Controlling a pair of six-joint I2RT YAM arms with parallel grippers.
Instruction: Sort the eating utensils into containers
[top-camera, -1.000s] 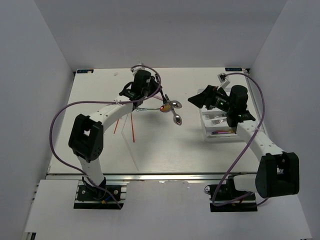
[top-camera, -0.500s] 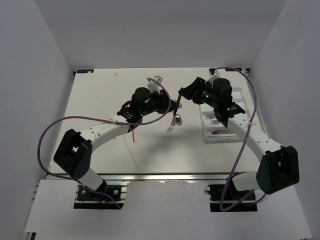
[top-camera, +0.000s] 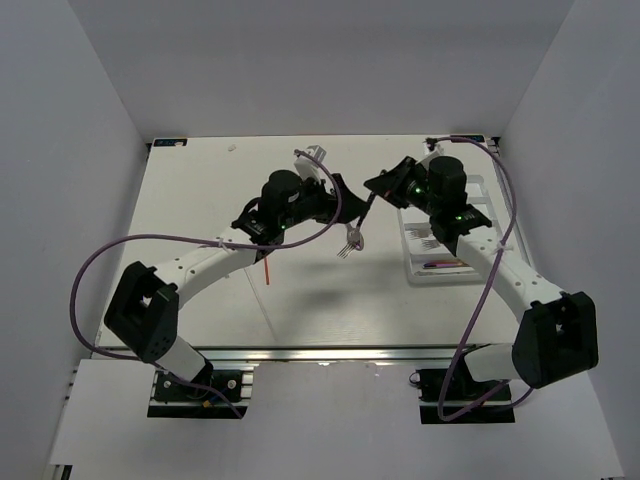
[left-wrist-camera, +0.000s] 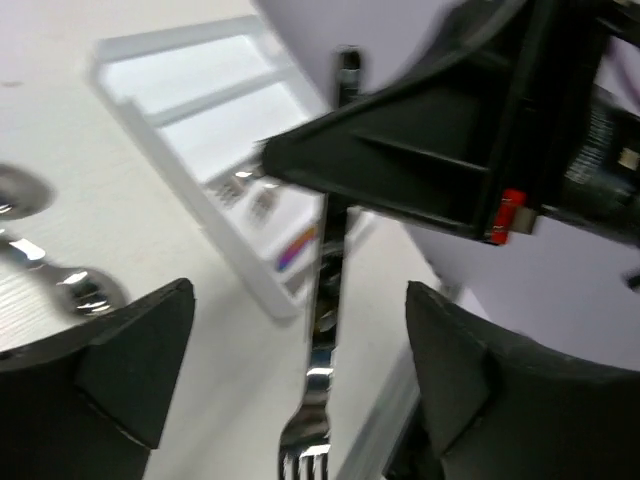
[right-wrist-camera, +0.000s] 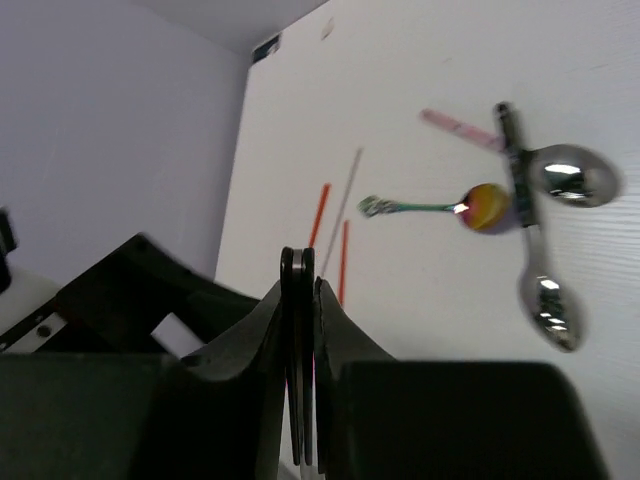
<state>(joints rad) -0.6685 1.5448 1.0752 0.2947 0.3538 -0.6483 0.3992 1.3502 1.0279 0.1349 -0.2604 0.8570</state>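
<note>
Pinching the fork (top-camera: 355, 232) tight, your right hand (top-camera: 376, 190) is dangling it prongs-down, just left of the tray (top-camera: 430, 272). Your left hand (left-wrist-camera: 295, 330) is hanging wide open, empty.

The left arm (top-camera: 195, 262) starts at the near edge of the surface (top-camera: 330, 310), by the left corner. It bends at the elbow and reaches to the right, toward the middle of the far edge. The left fingers (left-wrist-camera: 120, 370) are spread wide apart and grip nothing.

The right arm (top-camera: 505, 270) starts at the near edge, by the right corner. It runs along the right edge and then turns left toward the middle. The right fingers (right-wrist-camera: 245, 350) are squeezed tight on the thin handle of a fork (top-camera: 352, 238).

The two wrists are close together and face each other.
</note>
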